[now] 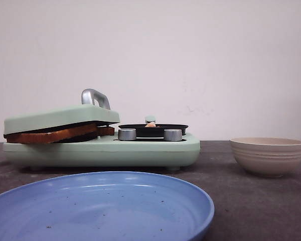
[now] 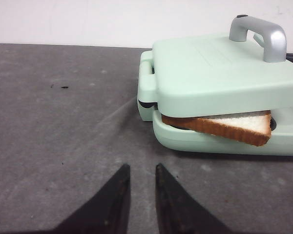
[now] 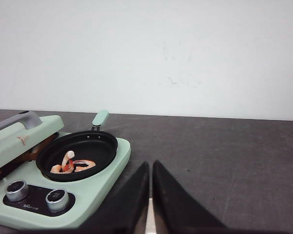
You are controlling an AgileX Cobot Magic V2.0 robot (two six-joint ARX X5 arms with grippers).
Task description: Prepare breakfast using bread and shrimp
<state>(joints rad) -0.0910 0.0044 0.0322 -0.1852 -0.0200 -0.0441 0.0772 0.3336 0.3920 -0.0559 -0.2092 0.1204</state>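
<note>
The bread (image 1: 50,134) lies clamped under the mint-green lid (image 1: 60,118) of a breakfast maker, its brown crust sticking out at the side. In the left wrist view a corner of the bread (image 2: 234,126) juts from under that lid (image 2: 219,73). The shrimp (image 1: 150,124) lie in the small black pan (image 1: 153,129) on the maker's right half; the right wrist view shows the pink shrimp (image 3: 71,163) curled in the pan (image 3: 78,151). My left gripper (image 2: 141,168) hovers over the table before the maker, slightly open and empty. My right gripper (image 3: 150,165) is shut and empty, beside the pan.
A blue plate (image 1: 100,211) lies at the front of the table, and a beige bowl (image 1: 267,155) stands to the right. The lid has a grey handle (image 1: 94,97). Two silver knobs (image 1: 127,134) (image 1: 173,134) sit in front of the pan. A white wall closes the back.
</note>
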